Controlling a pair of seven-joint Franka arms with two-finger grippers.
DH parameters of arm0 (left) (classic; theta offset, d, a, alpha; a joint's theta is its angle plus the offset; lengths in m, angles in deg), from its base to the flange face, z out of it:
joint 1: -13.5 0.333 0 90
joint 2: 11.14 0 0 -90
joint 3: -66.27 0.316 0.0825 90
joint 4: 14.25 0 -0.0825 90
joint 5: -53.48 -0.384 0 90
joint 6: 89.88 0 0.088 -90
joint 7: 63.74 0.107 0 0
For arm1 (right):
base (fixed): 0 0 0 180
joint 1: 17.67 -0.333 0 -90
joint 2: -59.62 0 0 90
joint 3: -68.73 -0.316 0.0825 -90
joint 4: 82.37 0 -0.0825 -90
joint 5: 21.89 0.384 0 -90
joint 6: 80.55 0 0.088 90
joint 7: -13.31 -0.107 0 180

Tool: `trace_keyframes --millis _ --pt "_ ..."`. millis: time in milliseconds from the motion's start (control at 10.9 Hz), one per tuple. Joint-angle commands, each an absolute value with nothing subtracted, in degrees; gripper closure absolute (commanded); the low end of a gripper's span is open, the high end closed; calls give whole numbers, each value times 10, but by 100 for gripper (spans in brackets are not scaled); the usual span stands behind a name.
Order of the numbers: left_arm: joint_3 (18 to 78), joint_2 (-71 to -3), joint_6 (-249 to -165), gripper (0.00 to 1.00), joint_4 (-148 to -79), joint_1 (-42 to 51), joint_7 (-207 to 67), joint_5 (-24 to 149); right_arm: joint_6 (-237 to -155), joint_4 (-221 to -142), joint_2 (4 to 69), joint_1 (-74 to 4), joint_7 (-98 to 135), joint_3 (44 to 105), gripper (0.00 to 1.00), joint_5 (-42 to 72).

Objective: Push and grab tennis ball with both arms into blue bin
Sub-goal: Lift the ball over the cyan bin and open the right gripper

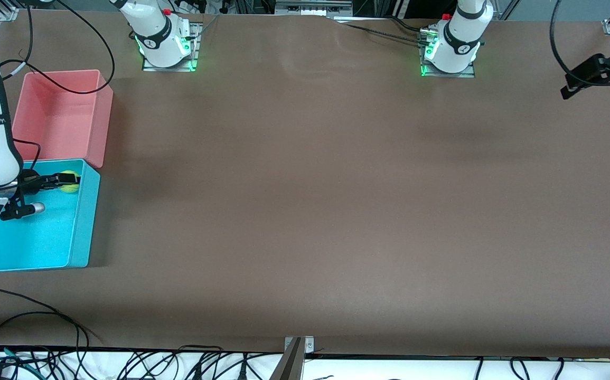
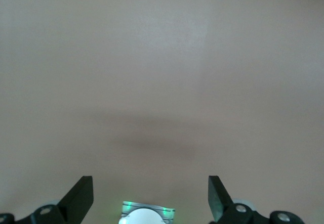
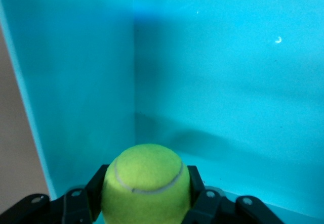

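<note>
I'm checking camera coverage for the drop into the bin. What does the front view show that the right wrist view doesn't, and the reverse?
Only the front view shows the pink bin, both arm bases, the left gripper waiting open over the table's edge at the left arm's end, and the blue bin's whole outline. Only the right wrist view shows the ball's curved seam and the bin's inner corner close up. Both show the right gripper shut on the tennis ball over the blue bin.

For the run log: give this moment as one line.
right gripper: shut on tennis ball, over blue bin | left gripper: open, waiting over table
</note>
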State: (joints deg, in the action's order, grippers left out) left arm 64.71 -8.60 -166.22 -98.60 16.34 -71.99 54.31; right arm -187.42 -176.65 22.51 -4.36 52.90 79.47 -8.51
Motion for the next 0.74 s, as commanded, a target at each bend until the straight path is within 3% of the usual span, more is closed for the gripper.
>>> trace_keyframes --millis 0,184,644 --pt "655 -89 -1655 0 -981 158 -727 562 -1873 -1758 217 -30 544 790 16 -53" --pt "653 -96 -1653 0 -970 153 -729 560 -1866 -1758 217 -26 545 791 7 -54" --pt "652 -96 -1653 0 -970 150 -729 559 -1860 -1719 231 -30 537 790 3 -62"
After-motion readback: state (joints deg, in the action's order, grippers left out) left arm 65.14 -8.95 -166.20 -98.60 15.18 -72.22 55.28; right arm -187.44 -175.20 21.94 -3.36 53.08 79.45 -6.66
